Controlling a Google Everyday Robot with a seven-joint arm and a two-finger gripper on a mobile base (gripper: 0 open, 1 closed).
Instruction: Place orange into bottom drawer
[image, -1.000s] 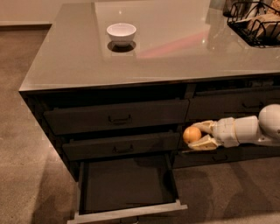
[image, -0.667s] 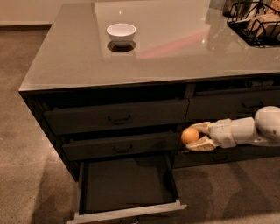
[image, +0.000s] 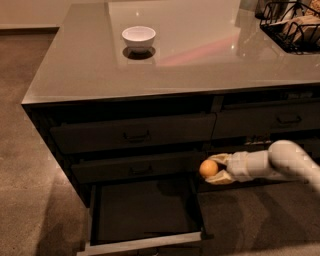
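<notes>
Camera view: gripper (image: 215, 169) clamped across the orange (image: 208, 168), which is probably light, firm and smooth enough to roll, so a grip across its middle suits; it's held at 2 o'clock off the open bottom drawer (image: 145, 212), and has shifted toward 7 o'clock since 1 s ago, nearer the drawer.

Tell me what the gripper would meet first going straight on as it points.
Probably the cabinet's drawers: the gripper, holding the orange, points down toward the picture's left, above the open bottom drawer; depth to the drawer front behind is unclear.
</notes>
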